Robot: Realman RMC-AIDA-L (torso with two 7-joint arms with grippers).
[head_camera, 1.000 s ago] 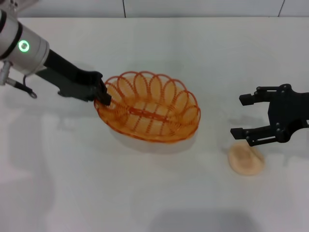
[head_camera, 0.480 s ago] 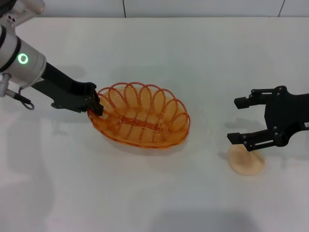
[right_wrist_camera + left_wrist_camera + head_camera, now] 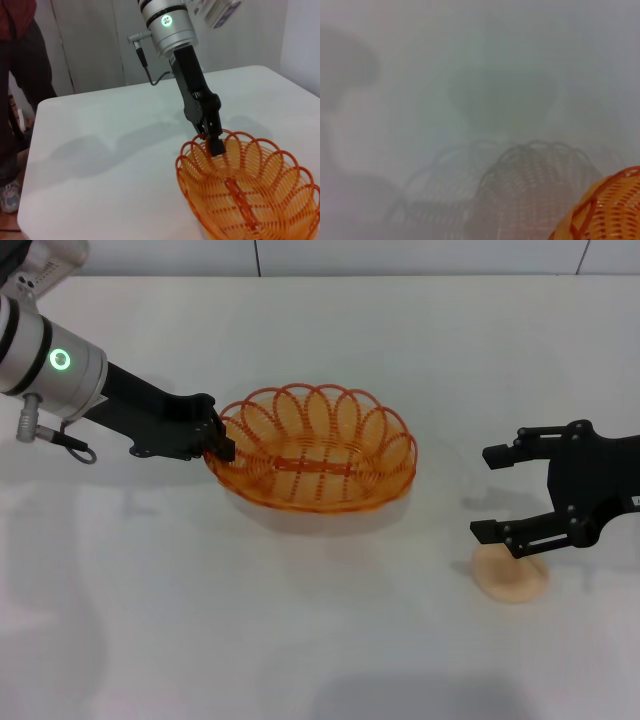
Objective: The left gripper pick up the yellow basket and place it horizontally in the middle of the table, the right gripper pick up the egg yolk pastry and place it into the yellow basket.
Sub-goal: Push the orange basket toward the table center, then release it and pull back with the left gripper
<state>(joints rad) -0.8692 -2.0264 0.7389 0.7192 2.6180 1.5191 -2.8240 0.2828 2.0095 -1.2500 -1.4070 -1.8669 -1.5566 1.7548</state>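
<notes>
The white surface [image 3: 320, 640] carries everything. The yellow basket [image 3: 312, 461] hangs tilted just above its middle, its left rim pinched in the left gripper [image 3: 218, 442], whose arm slants in from the far left. The right gripper [image 3: 492, 492], jaws wide, hovers level just above the egg yolk pastry [image 3: 511, 572] at the right.
</notes>
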